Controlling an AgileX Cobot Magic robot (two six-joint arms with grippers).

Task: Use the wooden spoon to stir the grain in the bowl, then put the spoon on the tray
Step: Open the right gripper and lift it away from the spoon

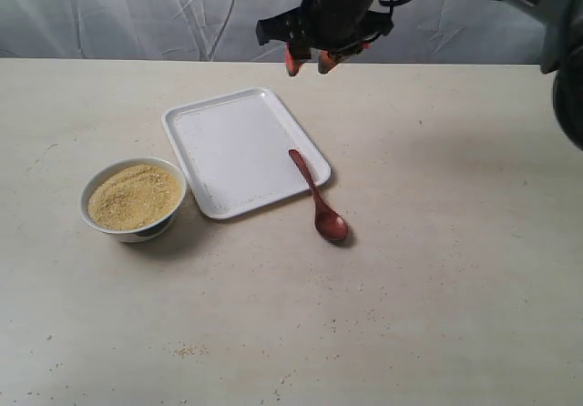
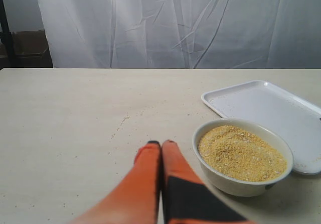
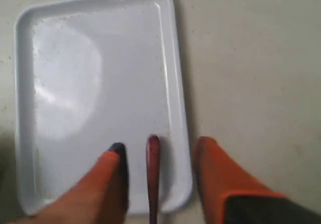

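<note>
The white bowl (image 1: pixel 133 198) (image 2: pixel 243 155) sits left of the tray, filled with a mound of yellow-tan grain (image 1: pixel 134 196) (image 2: pixel 241 151). The white tray (image 1: pixel 223 151) (image 3: pixel 95 83) lies at the table's middle. The dark wooden spoon (image 1: pixel 315 196) (image 3: pixel 153 174) rests with its handle tip over the tray's right rim and its scoop on the table. My right gripper (image 1: pixel 309 61) (image 3: pixel 159 158) hangs open high above the tray's far edge, its fingers either side of the handle in the wrist view, apart from it. My left gripper (image 2: pixel 161 144) is shut and empty, beside the bowl; it is out of the exterior view.
Scattered grains lie on the beige table (image 1: pixel 437 242), mostly near its front edge (image 1: pixel 187 350). A white curtain (image 1: pixel 137 10) hangs behind the table.
</note>
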